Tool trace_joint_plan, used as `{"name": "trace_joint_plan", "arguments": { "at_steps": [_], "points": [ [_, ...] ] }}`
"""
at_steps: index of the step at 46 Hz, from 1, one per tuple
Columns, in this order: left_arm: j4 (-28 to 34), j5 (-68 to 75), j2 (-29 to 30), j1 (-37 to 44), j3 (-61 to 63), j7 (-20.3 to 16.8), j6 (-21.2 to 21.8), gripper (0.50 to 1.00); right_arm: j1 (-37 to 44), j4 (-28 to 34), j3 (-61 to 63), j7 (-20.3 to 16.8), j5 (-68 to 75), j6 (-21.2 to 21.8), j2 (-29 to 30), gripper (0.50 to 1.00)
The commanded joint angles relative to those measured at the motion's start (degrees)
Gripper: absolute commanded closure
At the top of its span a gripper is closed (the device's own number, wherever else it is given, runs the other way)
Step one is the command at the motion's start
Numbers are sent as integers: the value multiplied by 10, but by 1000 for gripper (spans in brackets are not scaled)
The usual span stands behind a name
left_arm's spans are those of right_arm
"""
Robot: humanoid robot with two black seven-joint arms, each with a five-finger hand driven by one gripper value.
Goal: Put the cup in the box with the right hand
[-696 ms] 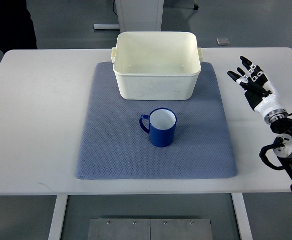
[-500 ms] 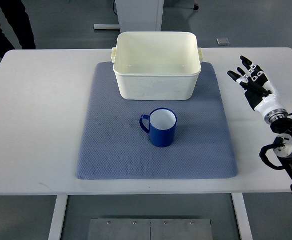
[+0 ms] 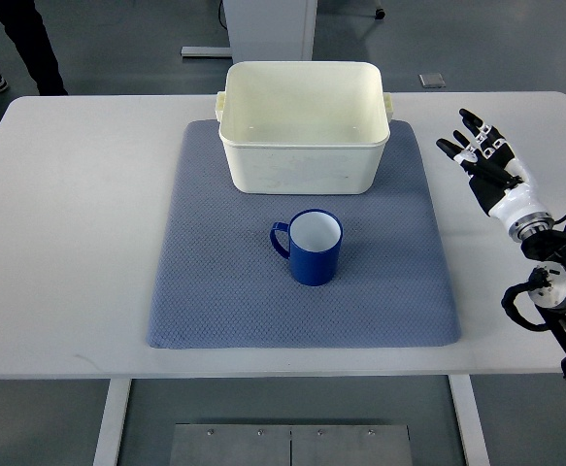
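Cup [image 3: 309, 247]: blue with a white inside, upright on the mat near its middle, handle pointing left, on the near side of the box and apart from it.
Box [image 3: 304, 126]: cream tub, open on top, on the far part of the mat.
Mat [image 3: 215, 291]: grey-blue cloth spread over the table.
Table [image 3: 69, 223]: white top.
Right hand [image 3: 484, 165]: over the table's right edge, beside the mat, well apart from the cup; fingers [image 3: 454, 149] stretched out and spread, holding nothing.
Person: dark trouser legs [image 3: 16, 39] at the far left, beyond the table.
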Motion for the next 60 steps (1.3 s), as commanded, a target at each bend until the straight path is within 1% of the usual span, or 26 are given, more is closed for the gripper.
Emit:
{"name": "trace_joint_plan", "arguments": {
  "at_steps": [1,7,26,30,35,37,60],
  "points": [
    [0,1,0,-1,0,0,-1,500,-1,0,-2,-1,0,12,1,500],
    [-1,0,0,-1,0,0,0,500,-3,-1,-7,0,1,23,2,500],
    [-1,0,0,0,0,0,0,500,-2,-1,-6,2,0,23,-4,500],
    [-1,0,0,0,0,0,0,500,-6,-1,-6,13,1,23,-4,500],
    [0,0,0,0,0,0,0,500,-11,-2,-5,37,0,23,-4,500],
    [-1,0,0,-1,0,0,0,500,-11,-3,-5,42,1,23,-4,500],
    [-1,0,0,0,0,0,0,500,-10,1,-9,36,0,25,-8,500]
  ]
}}
